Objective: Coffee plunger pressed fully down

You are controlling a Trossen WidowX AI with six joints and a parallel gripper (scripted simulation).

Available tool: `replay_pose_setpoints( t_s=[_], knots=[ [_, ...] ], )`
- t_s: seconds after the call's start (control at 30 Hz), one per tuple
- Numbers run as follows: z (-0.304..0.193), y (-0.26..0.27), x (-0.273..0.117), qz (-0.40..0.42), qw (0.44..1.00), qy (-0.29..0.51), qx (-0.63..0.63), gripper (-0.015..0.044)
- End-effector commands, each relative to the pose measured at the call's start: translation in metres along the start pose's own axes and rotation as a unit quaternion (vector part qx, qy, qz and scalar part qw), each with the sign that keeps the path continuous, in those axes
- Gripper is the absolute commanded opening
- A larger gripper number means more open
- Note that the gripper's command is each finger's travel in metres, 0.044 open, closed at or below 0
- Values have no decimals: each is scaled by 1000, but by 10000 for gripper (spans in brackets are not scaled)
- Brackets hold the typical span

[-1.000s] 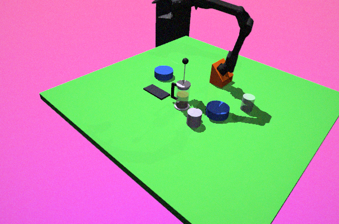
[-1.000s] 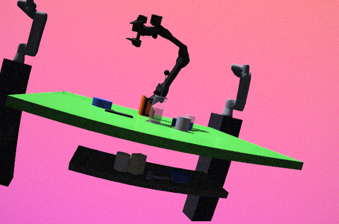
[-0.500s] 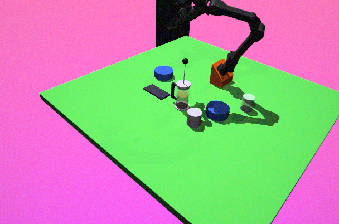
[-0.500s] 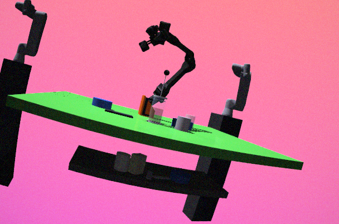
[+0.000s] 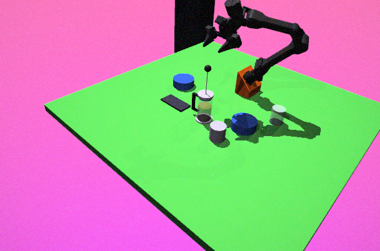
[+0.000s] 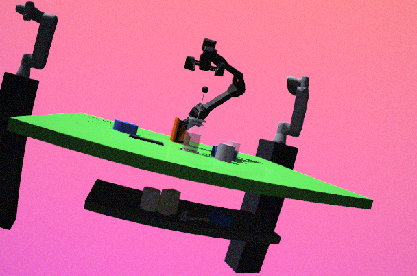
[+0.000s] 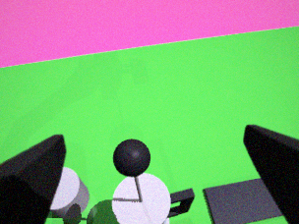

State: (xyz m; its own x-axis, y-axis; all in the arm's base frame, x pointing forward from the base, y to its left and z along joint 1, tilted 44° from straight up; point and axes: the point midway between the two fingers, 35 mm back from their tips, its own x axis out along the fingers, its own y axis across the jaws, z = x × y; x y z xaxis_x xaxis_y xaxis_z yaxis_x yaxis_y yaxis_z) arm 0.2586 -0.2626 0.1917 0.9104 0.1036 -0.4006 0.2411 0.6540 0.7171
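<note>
Green flat table (image 5: 156,169).

Near centre: white opaque cylinder cup (image 5: 217,131); at its 3 o'clock, large dark-blue disc (image 5: 244,123).

Centre: clear glass coffee press (image 5: 204,106), black handle, upright; thin rod and black ball plunger knob (image 5: 207,68) fully raised.

At the press's 9 o'clock: dark flat slab (image 5: 175,102).

At its 11 o'clock: small blue disc (image 5: 183,81).

Far: black parallel-jaw gripper (image 5: 221,42), fingers spread wide, empty, high above the knob and well apart from it.
</note>
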Motion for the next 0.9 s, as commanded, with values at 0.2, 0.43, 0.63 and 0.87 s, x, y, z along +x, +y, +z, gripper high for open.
replay_pose_setpoints(
  t_s=[0.2,0.43,0.63,0.87],
  knots=[
    [-48,12,26,29,998,2,-47,440],
    [-48,12,33,29,998,2,-48,440],
    [-48,12,42,29,998,3,-48,440],
    [-48,13,54,29,998,2,-48,440]
  ],
)
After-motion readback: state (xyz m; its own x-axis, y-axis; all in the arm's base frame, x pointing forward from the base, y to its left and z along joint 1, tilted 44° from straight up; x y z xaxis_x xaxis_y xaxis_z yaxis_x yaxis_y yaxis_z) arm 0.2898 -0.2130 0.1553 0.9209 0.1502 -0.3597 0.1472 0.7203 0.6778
